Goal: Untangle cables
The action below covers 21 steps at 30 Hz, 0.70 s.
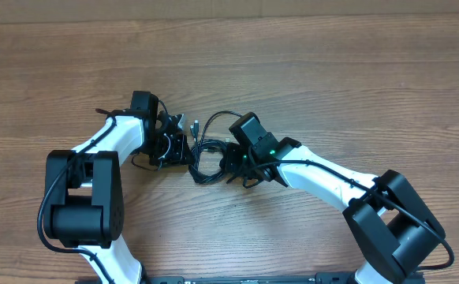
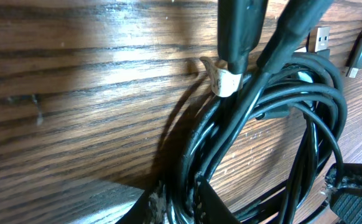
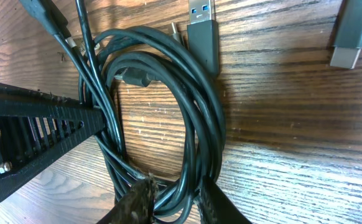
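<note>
The cables (image 1: 201, 160) lie as a coiled black bundle on the wooden table between my two arms. My left gripper (image 1: 174, 147) is at the bundle's left side. In the left wrist view its gripper (image 2: 182, 205) is part open around a few strands of the cables (image 2: 321, 109). My right gripper (image 1: 231, 162) is at the right side. In the right wrist view that gripper (image 3: 178, 202) pinches the bottom of the cables' (image 3: 201, 109) loop. A white tie (image 2: 222, 79) wraps one strand. A blue-tongued USB plug (image 3: 201, 28) lies at the loop's top.
A loose silver-tipped plug (image 3: 348, 38) lies on the wood to the right of the coil. Two more plug ends (image 2: 318, 38) show at the far side in the left wrist view. The left gripper's slotted finger (image 3: 38, 140) presses against the coil's left side.
</note>
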{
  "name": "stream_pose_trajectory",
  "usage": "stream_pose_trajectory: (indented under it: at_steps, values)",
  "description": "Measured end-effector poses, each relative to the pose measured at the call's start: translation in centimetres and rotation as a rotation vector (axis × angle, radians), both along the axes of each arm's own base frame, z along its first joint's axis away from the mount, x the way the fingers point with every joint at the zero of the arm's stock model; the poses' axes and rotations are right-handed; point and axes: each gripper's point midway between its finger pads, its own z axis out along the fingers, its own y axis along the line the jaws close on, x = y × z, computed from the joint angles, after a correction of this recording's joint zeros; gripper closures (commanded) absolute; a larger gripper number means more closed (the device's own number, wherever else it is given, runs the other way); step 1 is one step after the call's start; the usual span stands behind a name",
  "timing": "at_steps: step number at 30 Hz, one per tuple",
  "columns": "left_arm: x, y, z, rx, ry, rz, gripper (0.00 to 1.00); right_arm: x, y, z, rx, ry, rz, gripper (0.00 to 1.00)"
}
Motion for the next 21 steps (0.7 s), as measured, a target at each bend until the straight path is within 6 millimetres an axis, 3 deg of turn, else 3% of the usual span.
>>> stream_pose_trajectory:
  at_steps: [13, 19, 21]
  values:
    - [-0.01, -0.07, 0.04, -0.005, 0.000, 0.000, 0.81, 0.00, 0.01, 0.00, 0.000, -0.001, 0.000, 0.80]
    - [0.04, -0.01, -0.07, 0.000, 0.000, 0.003, 0.96, 0.01, 0.00, 0.00, 0.000, -0.001, 0.000, 0.80]
    - [0.05, -0.02, -0.06, -0.001, 0.000, 0.003, 0.96, 0.05, 0.02, 0.02, 0.001, -0.003, 0.000, 0.80]
